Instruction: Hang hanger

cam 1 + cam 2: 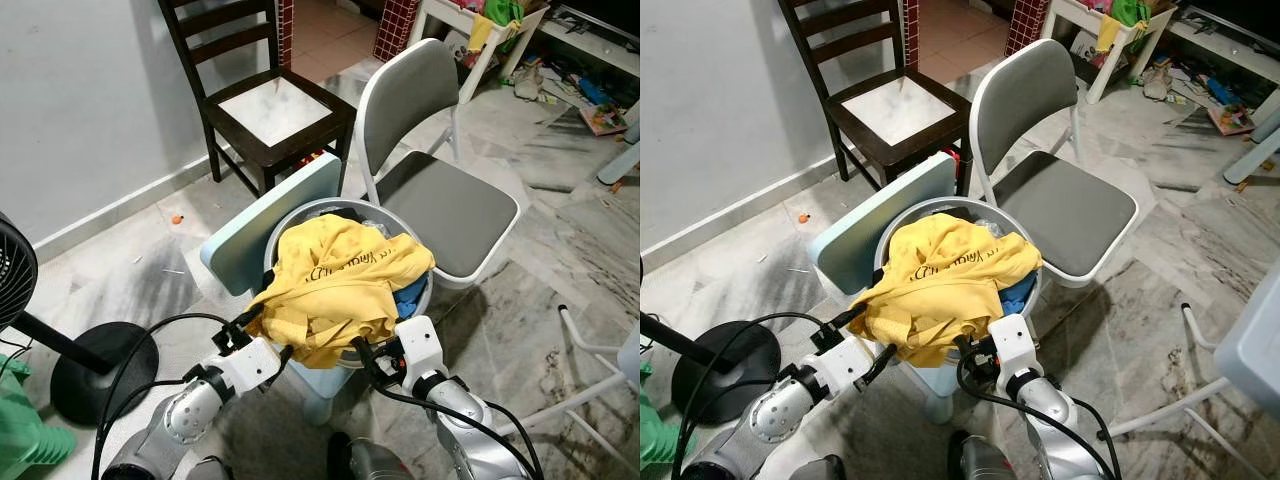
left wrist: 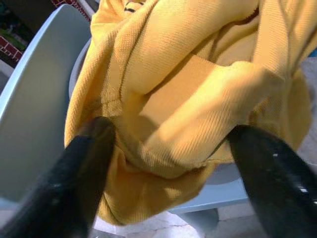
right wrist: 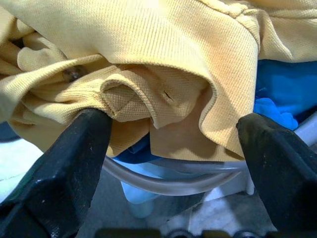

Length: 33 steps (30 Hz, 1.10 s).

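Marble floor tiles [image 1: 560, 250] run across a cluttered room where a pale blue plastic chair [image 1: 262, 228] carries a round grey laundry basket [image 1: 300, 214] on its seat. Draped over the basket's front rim lies a crumpled yellow shirt [image 1: 335, 280] with dark lettering, and a patch of blue cloth [image 3: 285, 94] shows under it at one side. No hanger can be made out among the clothes. Both grippers sit low at the front of the basket: the left gripper [image 2: 171, 144] has its fingers [image 2: 86, 173] spread wide around a hanging fold of the yellow shirt, one tip touching the cloth, and the right gripper [image 3: 173, 124] is likewise spread wide, its fingers [image 3: 84, 148] flanking a bunched fold just above the basket rim. Behind stand a grey padded folding chair [image 1: 440, 190] and a dark wooden chair [image 1: 265, 100], and a black pedestal fan [image 1: 90, 370] stands at the left.
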Motion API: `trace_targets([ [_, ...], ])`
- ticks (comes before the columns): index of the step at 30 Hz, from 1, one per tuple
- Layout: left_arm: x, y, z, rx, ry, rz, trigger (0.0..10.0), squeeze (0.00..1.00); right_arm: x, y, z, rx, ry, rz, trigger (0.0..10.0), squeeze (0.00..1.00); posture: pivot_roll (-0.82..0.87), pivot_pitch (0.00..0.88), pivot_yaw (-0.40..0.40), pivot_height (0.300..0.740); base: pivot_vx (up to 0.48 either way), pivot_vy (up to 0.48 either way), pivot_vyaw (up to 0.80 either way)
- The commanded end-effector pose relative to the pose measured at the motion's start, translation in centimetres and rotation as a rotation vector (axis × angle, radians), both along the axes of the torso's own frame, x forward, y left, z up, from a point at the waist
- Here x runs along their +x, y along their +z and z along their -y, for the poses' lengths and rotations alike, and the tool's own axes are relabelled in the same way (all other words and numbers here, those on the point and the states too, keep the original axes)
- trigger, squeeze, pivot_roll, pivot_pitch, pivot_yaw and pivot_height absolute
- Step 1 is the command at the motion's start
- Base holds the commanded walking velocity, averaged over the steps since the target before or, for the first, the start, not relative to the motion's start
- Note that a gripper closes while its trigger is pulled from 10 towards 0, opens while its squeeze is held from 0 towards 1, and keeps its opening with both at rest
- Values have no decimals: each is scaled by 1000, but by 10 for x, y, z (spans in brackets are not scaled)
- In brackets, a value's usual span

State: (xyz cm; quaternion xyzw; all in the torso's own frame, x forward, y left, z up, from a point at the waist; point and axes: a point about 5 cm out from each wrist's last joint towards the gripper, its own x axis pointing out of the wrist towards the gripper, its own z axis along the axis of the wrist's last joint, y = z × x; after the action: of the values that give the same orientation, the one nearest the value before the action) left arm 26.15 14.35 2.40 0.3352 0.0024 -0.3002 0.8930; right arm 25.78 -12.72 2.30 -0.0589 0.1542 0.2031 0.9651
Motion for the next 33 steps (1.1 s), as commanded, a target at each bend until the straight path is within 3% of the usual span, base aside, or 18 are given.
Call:
trace_targets([
  [1,-3,-7,2,14,-18,-27,0,0,-3,-2,4,-6,-19,-6,10000,145,-117,200,-78,740,0,0,0],
  [33,2,-6,4,-21,-59,-20,0,0,0,-3,1,-3,-23,-3,10000,141,-105,191,-69,740,0,0,0],
])
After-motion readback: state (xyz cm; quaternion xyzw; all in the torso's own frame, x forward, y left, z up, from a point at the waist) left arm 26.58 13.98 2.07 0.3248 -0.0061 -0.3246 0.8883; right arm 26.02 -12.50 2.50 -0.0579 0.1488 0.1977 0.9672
